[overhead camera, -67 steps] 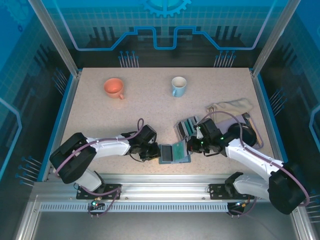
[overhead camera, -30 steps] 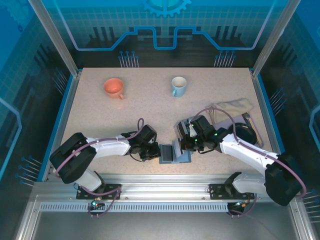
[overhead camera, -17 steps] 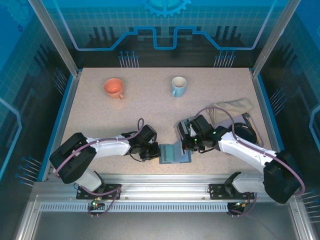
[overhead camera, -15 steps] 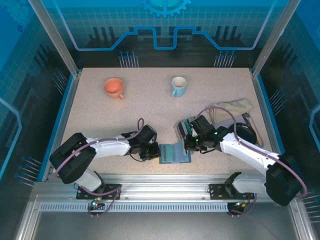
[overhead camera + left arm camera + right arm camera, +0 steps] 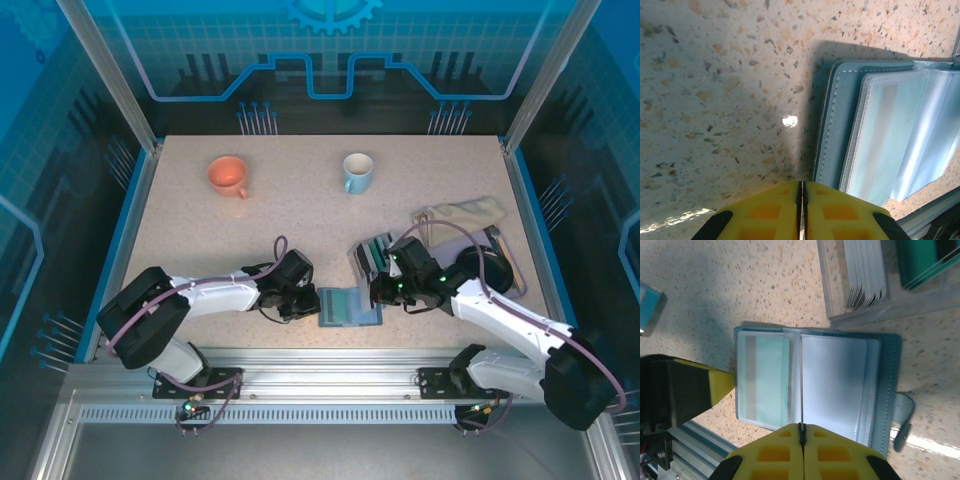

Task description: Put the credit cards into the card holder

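Step in hand: loading the card holder (image 5: 350, 306), which lies open and flat on the desk (image 5: 300, 200) by the near edge, between the two claws. One teal card (image 5: 765, 377) sits in its left pocket. More credit cards (image 5: 865, 275) stand in the grey rack (image 5: 368, 256) just beyond.

Right claw (image 5: 801, 427) is clenched on a thin card, poised over the holder's fold. Left claw (image 5: 801, 185) is clenched at the holder's left edge; whether it pins the cover cannot be told. Both forearms lie low, reaching inward.

Next move, in my judgement: the right claw must put its card into the holder's right pocket.

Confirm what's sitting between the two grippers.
The open card holder lies flat between the left gripper and the right gripper, as the top view shows.
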Robot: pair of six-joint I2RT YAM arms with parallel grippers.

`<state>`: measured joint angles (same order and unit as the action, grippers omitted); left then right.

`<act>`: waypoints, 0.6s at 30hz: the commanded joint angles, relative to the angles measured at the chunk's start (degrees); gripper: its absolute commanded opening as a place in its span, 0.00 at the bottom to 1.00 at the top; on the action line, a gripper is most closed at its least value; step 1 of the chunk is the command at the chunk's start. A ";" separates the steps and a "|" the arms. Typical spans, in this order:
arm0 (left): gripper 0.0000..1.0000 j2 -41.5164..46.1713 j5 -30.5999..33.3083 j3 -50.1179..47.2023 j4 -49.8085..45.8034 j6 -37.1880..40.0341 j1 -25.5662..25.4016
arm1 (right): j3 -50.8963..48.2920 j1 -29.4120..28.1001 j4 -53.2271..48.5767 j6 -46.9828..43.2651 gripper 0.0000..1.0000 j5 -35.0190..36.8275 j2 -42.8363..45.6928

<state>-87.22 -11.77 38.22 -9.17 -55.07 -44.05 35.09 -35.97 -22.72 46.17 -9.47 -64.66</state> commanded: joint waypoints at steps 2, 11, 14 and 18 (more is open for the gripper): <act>0.12 -0.70 0.22 1.93 -0.83 1.09 -0.30 | -2.92 0.02 9.17 2.75 0.05 -5.01 -3.07; 0.12 -2.32 -0.35 1.32 0.68 0.48 -0.34 | -4.97 -0.52 15.15 4.01 0.05 -6.31 -7.41; 0.12 -2.86 -0.53 1.42 0.82 0.40 -0.35 | -5.86 -0.58 16.80 4.31 0.05 -6.37 -9.11; 0.12 -3.61 -0.73 1.41 1.15 0.25 -0.40 | -7.10 -0.75 19.31 5.06 0.05 -6.74 -11.20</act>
<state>-89.23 -11.81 38.81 -8.64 -55.11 -44.05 29.41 -36.07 -6.04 50.17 -15.22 -74.41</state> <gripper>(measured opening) 0.118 0.048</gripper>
